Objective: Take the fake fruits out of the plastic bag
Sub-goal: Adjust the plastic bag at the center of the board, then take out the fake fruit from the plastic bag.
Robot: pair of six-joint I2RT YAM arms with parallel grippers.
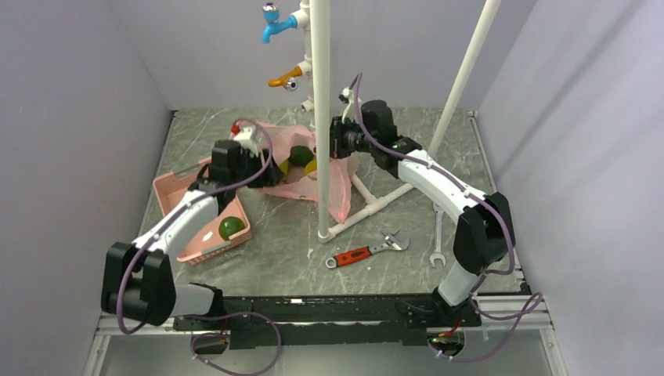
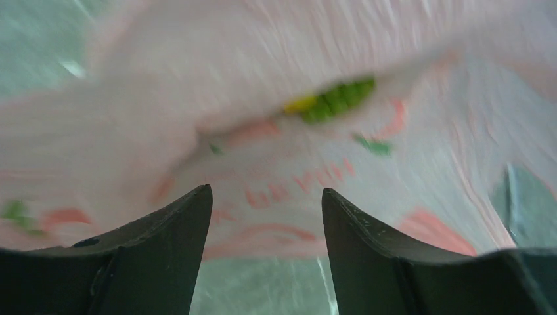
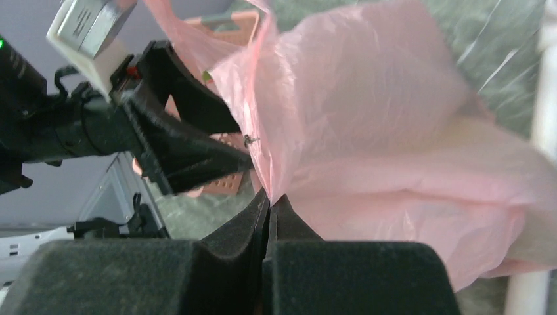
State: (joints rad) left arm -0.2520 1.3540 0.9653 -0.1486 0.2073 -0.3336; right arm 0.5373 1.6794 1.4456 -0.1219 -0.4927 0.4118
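The right gripper (image 3: 270, 197) is pinched shut on an edge of the plastic bag (image 1: 339, 196), which lies mid-table with fake fruits (image 1: 301, 155) inside. The left gripper (image 2: 266, 191) gapes wide and empty, facing it

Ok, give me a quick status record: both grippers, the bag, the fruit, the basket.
left gripper: open, empty, pointed at the bag's opening
right gripper: shut on a fold of the plastic bag
bag: lying on the table beside the white pole
in bag: a green fruit and a yellow fruit
basket: holds a second green fruit
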